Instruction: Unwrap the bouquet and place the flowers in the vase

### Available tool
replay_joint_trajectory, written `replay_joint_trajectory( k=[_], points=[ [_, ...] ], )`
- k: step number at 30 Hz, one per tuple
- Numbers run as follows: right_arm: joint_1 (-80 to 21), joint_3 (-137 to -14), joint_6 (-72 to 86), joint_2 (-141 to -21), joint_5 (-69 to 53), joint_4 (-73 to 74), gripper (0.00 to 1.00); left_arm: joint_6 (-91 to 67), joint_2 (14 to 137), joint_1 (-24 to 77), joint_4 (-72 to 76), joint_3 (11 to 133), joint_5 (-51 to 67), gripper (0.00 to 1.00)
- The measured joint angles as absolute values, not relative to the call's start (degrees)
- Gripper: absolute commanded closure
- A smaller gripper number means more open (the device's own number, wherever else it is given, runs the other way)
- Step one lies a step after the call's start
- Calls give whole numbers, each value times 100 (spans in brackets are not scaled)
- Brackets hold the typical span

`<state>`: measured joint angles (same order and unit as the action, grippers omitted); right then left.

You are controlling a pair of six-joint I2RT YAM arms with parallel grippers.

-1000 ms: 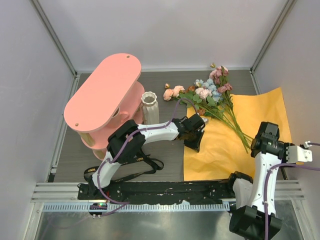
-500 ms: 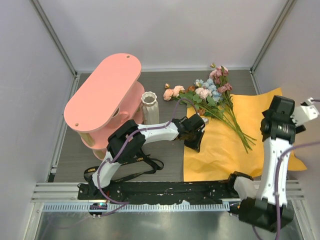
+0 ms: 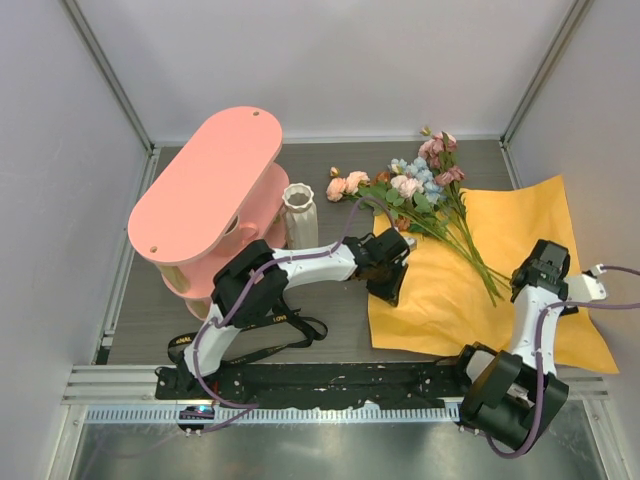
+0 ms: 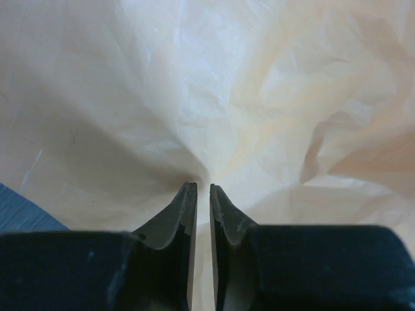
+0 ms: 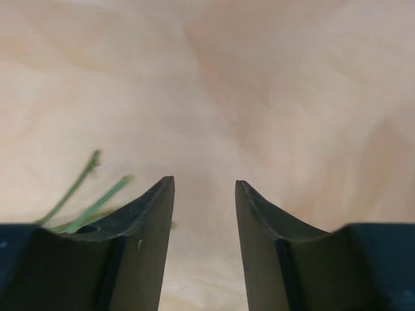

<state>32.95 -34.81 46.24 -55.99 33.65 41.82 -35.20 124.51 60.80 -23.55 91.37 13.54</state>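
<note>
The bouquet lies unwrapped. Its orange paper (image 3: 450, 300) is spread flat on the right of the table. The flowers (image 3: 415, 190) lie with their heads at the back centre and their stems (image 3: 480, 265) running across the paper. The white ribbed vase (image 3: 300, 212) stands upright beside the pink shelf. My left gripper (image 3: 388, 290) sits at the paper's left edge. In the left wrist view that gripper (image 4: 202, 186) has its jaws a narrow slit apart, with creased paper (image 4: 259, 97) gathered at the tips. My right gripper (image 3: 533, 278) is low over the paper. In the right wrist view it (image 5: 204, 181) is open with nothing in it, stem ends (image 5: 97, 201) to its left.
A pink two-tier shelf (image 3: 200, 190) fills the left, with a cup (image 3: 232, 225) inside it. A black printed ribbon (image 3: 290, 330) lies near the left arm's base. White walls close in the table at the back and sides.
The right arm swung up and to the right, then came down over the paper near the stem ends. The paper's right part now lies flatter. The left jaws have parted slightly.
</note>
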Motion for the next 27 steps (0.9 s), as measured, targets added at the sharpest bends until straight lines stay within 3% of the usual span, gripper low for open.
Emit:
replay_joint_trajectory(
  k=[5,10,19,27],
  points=[
    [2856,-3651,3835,-5671,2344,3173,37,-3347,12040,6097,-2561,9142,1345,52],
    [1243,-4523,2792,-6796,1293,2491,36,-3028,11323,6101,-2917,9504,1280,39],
    [-384,-6917,607,-9784,521,2856,45,-2700,9384,6101,-3068,9738,1313,34],
    [-578,-6941,-602,-10355,768,3085,52,-2703,8287,6101,-2985,8864,1439,34]
  ],
)
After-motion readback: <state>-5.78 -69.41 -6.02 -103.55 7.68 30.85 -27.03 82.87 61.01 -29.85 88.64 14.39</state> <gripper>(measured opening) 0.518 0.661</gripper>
